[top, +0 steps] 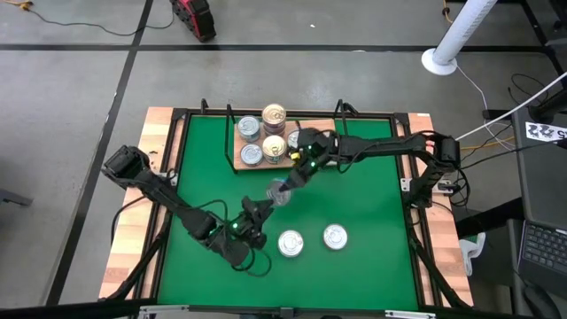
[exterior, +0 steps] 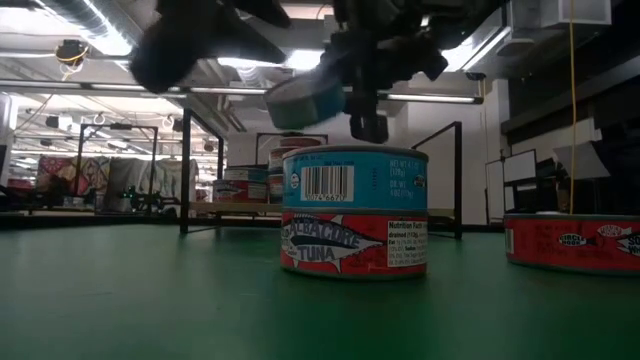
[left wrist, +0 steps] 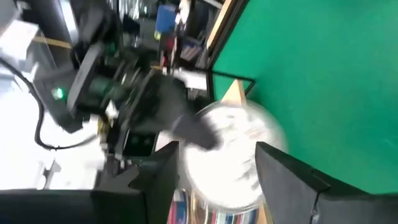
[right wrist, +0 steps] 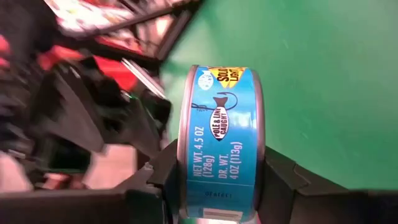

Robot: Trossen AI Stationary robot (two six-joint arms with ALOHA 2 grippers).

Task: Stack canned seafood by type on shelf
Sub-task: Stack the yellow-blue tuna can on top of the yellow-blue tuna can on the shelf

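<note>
I work in a robotics lab, not a home or a shop. My green-topped table with pale wooden side planks [top: 164, 159] stands on a bare grey concrete floor [top: 71, 106] crossed by loose black cables [top: 84, 35]. At the right of the high view sits an open grey laptop [top: 542, 252]. The low view shows exposed ceiling ducts [exterior: 80, 15], strip lights [exterior: 290, 62] and black metal frames [exterior: 185, 170] behind.

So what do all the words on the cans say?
"TUNA": front stacked can, lower tin.
"Nutrition Facts": same tin; small print unreadable.
Barcode digits on the tin above: too small.
"SOLID LIGHT", "POLE & LINE CAUGHT", "NET WT. 4.5 OZ (128g)", "DR. WT. 4 OZ (113g)": blue can held in the right gripper.
Red can: label too blurred.
Left gripper view: nothing readable.
</note>
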